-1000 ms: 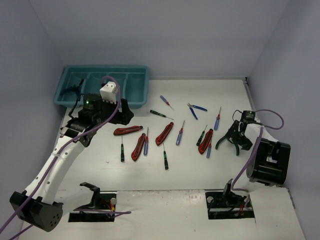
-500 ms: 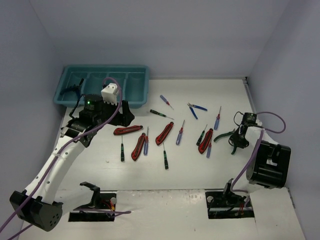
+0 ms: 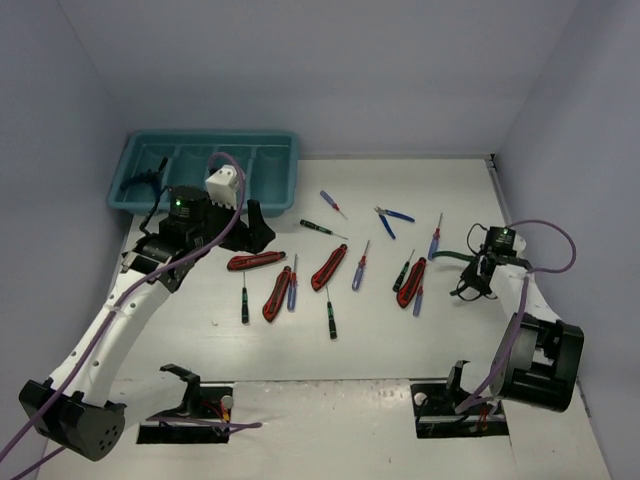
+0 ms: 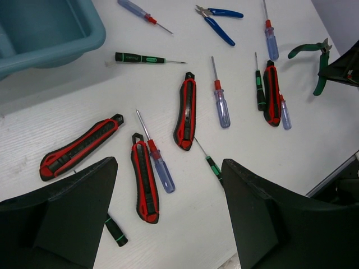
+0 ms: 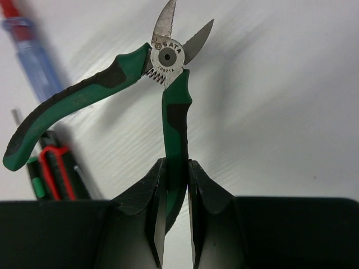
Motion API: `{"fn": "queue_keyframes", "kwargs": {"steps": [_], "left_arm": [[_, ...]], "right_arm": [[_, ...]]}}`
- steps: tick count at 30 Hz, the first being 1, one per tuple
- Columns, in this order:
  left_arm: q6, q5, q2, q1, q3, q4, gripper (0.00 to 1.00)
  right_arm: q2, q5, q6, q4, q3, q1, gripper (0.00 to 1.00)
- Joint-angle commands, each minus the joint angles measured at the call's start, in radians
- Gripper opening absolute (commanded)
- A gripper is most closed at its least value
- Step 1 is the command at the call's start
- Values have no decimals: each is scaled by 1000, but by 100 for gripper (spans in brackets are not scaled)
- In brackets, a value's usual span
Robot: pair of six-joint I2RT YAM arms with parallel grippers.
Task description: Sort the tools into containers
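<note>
Within your right gripper (image 5: 177, 168), clamped on one handle, the green pliers (image 5: 167, 59) point straight ahead; the teal tray (image 3: 215, 137) lies far off to its left, nearer your wide-open left gripper (image 4: 168, 168).

I look down on a white worktop (image 3: 400, 340) that is closed in by plain lavender walls, with a back wall (image 3: 330, 70) at twelve o'clock, a side wall (image 3: 50, 150) at nine o'clock and a second side wall (image 3: 590, 150) at three o'clock.
</note>
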Motion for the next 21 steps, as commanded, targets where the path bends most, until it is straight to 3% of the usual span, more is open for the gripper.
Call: {"fn": "queue_keyframes", "kwargs": {"steps": [1, 11, 21], "left_arm": [[-35, 73, 18, -8, 110, 36, 73], [-160, 261, 151, -47, 270, 32, 73], [-169, 212, 315, -249, 419, 31, 73]], "right_arm": [[-141, 20, -15, 37, 77, 139, 0], [-362, -158, -249, 99, 187, 454, 0], [-322, -281, -289, 153, 279, 705, 0]]}}
